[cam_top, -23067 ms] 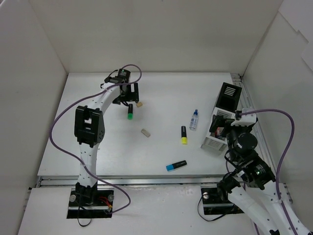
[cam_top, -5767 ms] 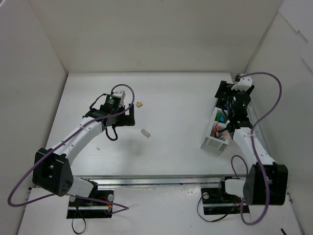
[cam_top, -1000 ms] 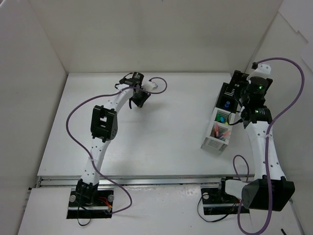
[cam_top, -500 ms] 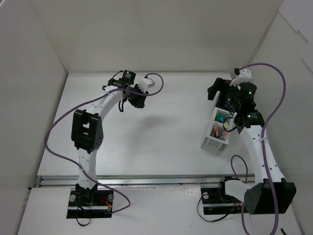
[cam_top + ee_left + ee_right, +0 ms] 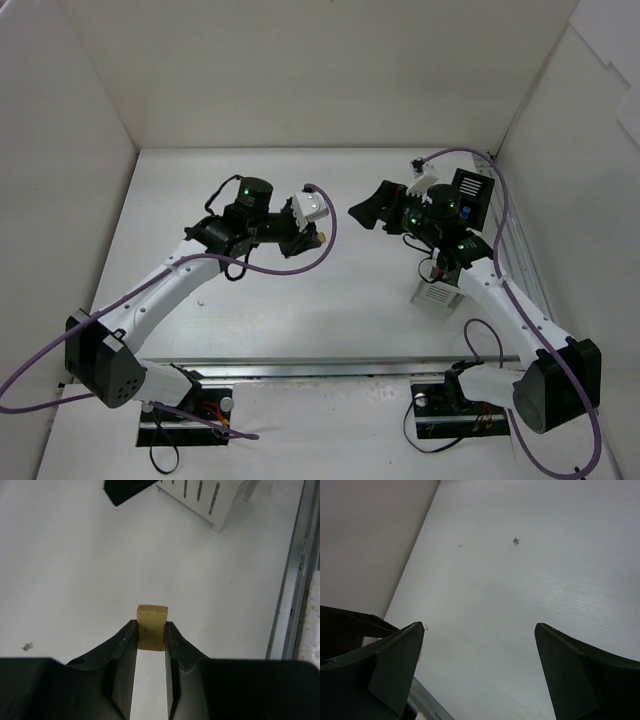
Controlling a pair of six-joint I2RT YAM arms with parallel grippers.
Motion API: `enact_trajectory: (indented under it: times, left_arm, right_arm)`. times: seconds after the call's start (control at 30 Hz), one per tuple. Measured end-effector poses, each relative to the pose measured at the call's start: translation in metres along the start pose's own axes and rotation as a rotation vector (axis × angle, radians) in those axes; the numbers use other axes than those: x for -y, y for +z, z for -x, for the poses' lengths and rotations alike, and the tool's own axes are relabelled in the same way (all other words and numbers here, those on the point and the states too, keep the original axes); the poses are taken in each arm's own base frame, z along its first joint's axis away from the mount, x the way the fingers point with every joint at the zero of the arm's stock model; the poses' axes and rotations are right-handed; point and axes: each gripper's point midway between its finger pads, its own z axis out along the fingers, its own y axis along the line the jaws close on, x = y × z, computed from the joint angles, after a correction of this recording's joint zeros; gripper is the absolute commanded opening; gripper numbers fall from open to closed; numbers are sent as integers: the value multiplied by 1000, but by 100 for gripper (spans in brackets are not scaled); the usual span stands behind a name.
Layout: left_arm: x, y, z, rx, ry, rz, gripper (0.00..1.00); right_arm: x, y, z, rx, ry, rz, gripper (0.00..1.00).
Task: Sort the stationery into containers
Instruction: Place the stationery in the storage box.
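**Eraser aloft, organizer off to the right**

The left tool (image 5: pixel 151 636) pinches a tan eraser (image 5: pixel 152 621) above the tabletop (image 5: pixel 300 300). The organizer (image 5: pixel 437 296) lies to its right. Between them the right tool (image 5: pixel 479 625) gapes wide and empty, facing the eraser and nearer to it than to the organizer.

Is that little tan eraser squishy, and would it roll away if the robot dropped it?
Probably firm: the tan eraser shows straight, square edges even with the left pincer squeezing it. It likely wouldn't roll, since its faces look flat. It seems light too, as just the pincer's tips hold it up.
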Motion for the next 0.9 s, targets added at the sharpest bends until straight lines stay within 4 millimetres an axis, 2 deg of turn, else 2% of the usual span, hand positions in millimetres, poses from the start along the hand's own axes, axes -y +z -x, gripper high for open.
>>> enact_trajectory:
  times: [0.07, 0.13, 0.27, 0.4, 0.47, 0.53, 0.73, 0.83, 0.87, 0.9]
  left_arm:
    - [11, 7, -13, -31, -15, -19, 0]
    - [13, 9, -20, -54, -23, -11, 0]
    - [14, 10, -17, -56, -5, 19, 0]
    - [16, 8, -13, -53, 9, 31, 0]
    - [17, 8, -11, -52, 14, 34, 0]
    - [18, 8, -12, -56, 16, 39, 0]
    - [16, 8, -12, -64, 19, 59, 0]
    - [15, 8, -12, -66, 20, 67, 0]
    - [14, 7, -12, -65, 21, 69, 0]
    - [14, 7, -12, -64, 22, 72, 0]
  right_arm:
    - [-17, 4, -9, -22, 13, 45, 84]
    - [-31, 9, -22, -62, 29, 84, 81]
    - [-44, 15, -50, -151, 60, 112, 74]
    - [-56, 14, -68, -201, 56, 126, 67]
    - [-63, 13, -76, -223, 51, 139, 56]
    - [-68, 13, -80, -230, 50, 143, 52]
    - [-73, 13, -86, -243, 55, 146, 23]
    - [-79, 13, -85, -238, 58, 160, 18]
    - [-79, 13, -84, -235, 61, 162, 7]
    - [-80, 14, -84, -232, 58, 164, 0]
